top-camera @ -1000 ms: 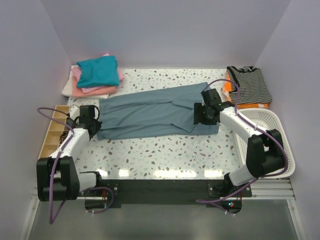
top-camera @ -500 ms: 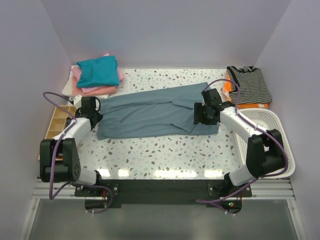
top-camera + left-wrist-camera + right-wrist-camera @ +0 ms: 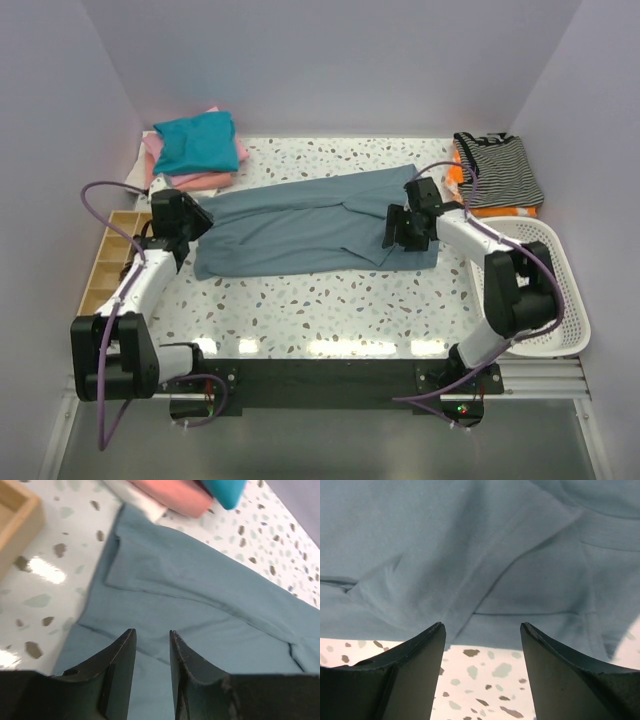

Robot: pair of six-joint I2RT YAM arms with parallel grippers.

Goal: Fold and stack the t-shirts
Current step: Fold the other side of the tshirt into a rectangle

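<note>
A large slate-blue t-shirt [image 3: 310, 222] lies folded lengthwise across the middle of the table. Folded teal [image 3: 195, 142], pink [image 3: 195, 180] and white [image 3: 135, 175] shirts are stacked at the back left. My left gripper [image 3: 200, 215] is open and empty over the shirt's left end [image 3: 165, 600]; the pink [image 3: 170, 495] and teal [image 3: 225, 487] shirts show at the top of the left wrist view. My right gripper [image 3: 392, 232] is open and empty over the shirt's near right edge [image 3: 485, 570], above bare table.
A wooden compartment tray [image 3: 105, 262] sits at the left edge. A white laundry basket [image 3: 545, 270] stands at the right. A striped and an orange garment [image 3: 500, 172] lie at the back right, beside the basket.
My left gripper has moved away from the tray, back and right, to the shirt's left end. My right gripper has hardly moved.
</note>
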